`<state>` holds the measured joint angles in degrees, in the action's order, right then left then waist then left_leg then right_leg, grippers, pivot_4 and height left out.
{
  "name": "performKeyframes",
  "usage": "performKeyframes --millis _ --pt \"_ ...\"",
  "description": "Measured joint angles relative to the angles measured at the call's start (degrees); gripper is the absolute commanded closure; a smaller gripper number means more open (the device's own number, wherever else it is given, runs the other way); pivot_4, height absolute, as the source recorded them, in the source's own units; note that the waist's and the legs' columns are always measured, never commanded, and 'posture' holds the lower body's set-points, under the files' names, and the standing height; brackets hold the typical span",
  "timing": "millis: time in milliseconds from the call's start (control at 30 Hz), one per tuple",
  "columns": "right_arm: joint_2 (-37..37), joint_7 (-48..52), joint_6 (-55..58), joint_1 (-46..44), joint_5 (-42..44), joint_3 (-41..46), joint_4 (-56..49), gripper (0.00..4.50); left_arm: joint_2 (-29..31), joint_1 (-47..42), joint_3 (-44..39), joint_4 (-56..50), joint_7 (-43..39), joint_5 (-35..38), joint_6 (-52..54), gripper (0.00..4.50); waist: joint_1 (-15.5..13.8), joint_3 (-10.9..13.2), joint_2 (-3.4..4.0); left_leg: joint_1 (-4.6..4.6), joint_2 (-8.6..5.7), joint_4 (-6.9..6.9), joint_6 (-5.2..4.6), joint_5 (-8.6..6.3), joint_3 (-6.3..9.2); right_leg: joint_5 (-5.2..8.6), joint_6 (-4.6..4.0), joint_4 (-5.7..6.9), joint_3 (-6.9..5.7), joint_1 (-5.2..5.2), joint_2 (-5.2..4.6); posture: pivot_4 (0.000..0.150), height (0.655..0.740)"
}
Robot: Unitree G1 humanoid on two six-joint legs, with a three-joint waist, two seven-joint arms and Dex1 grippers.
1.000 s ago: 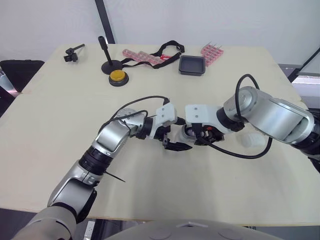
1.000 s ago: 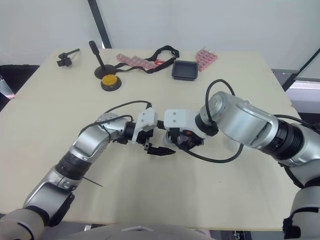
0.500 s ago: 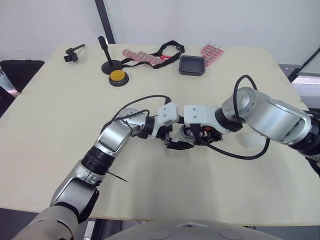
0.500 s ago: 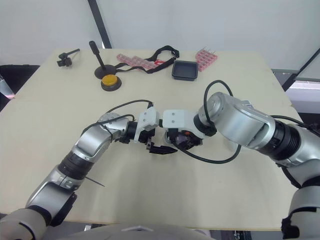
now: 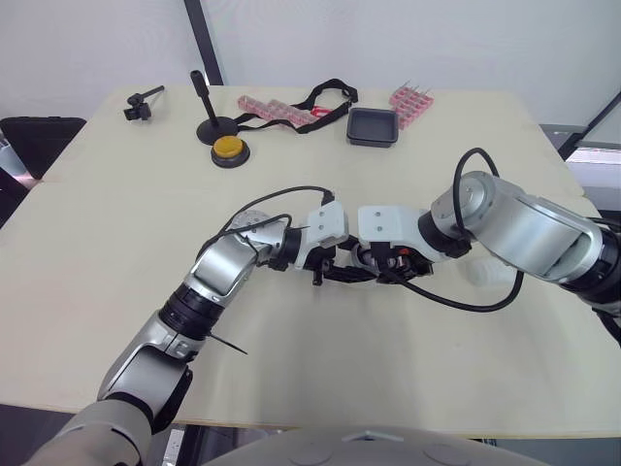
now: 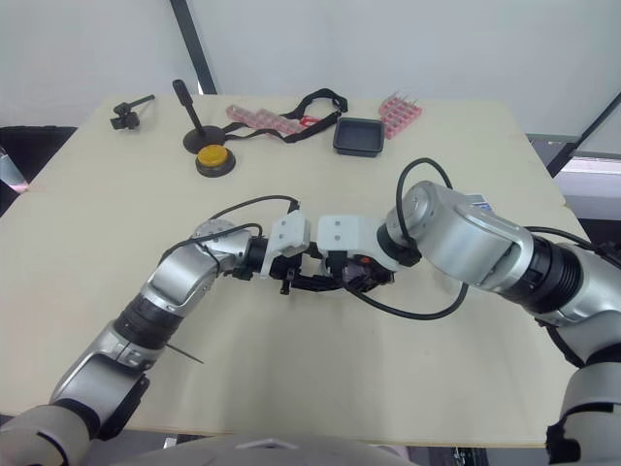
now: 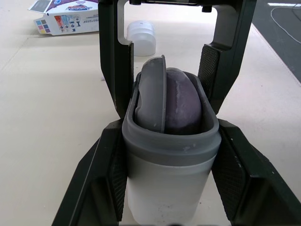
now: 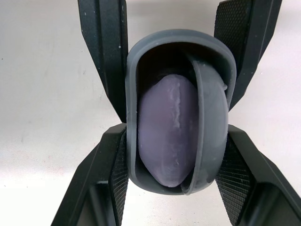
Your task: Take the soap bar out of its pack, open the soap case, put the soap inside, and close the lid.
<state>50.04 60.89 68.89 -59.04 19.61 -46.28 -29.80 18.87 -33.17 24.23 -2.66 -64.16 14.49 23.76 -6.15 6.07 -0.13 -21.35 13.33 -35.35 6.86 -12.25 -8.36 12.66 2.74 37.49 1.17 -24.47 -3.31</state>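
At table point(image 5: 116, 243) ctr: soap case point(image 7: 171, 155); white wall point(image 5: 388, 39) behind.

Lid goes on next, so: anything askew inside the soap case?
A grey oval insert stands on edge inside the soap case, wedged between the purple soap bar and the wall, not lying flat; that may hinder closing.

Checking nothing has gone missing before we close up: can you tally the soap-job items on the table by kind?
Soap bar, purple: 1
Soap case, grey: 1
Soap pack: 1
White cap-like piece: 1
Total: 4
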Motion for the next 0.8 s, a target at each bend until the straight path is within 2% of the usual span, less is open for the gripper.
performKeyframes --millis 367,433,567,600,800 --pt "-0.2 0.1 0.0 0.5 -0.1 0.0 0.0 2.4 -0.3 1.0 0.0 -0.1 0.1 -0.7 -1.1 2.53 0.0 0.0 0.0 0.0 0.0 -0.03 0.0 0.0 0.0 0.0 0.0 0.02 0.0 0.0 0.0 0.15 0.7291" --pt "-0.3 0.1 0.1 0.5 -0.1 0.0 0.1 1.43 -0.3 1.1 0.0 0.1 0.1 -0.7 -1.4 2.53 0.0 0.0 0.0 0.0 0.0 -0.03 0.0 0.0 0.0 0.0 0.0 0.02 0.0 0.0 0.0 0.15 0.7291" --pt "-0.9 0.0 0.2 1.2 0.1 0.7 0.2 0.19 -0.4 1.3 0.0 1.3 0.5 -0.7 -1.8 2.53 0.0 0.0 0.0 0.0 0.01 -0.04 -0.01 0.0 0.0 0.0 0.0 0.03 0.01 0.0 0.0 0.15 0.7291" --pt "-0.9 0.0 0.0 2.2 0.2 1.9 0.2 0.05 -0.4 1.7 -0.2 1.4 0.4 -0.5 -2.2 2.53 0.0 0.0 -0.01 0.0 0.01 -0.05 -0.01 0.0 0.0 0.0 0.0 0.03 0.01 0.0 0.0 0.15 0.7291" --pt "-0.2 -1.0 -0.3 9.6 1.6 8.5 0.2 0.05 0.3 4.9 -1.7 1.8 -2.5 1.9 -5.0 2.53 -0.2 0.0 0.0 0.0 0.01 -0.06 -0.01 0.0 0.0 0.0 -0.01 0.01 0.01 0.0 -0.01 0.15 0.7291"
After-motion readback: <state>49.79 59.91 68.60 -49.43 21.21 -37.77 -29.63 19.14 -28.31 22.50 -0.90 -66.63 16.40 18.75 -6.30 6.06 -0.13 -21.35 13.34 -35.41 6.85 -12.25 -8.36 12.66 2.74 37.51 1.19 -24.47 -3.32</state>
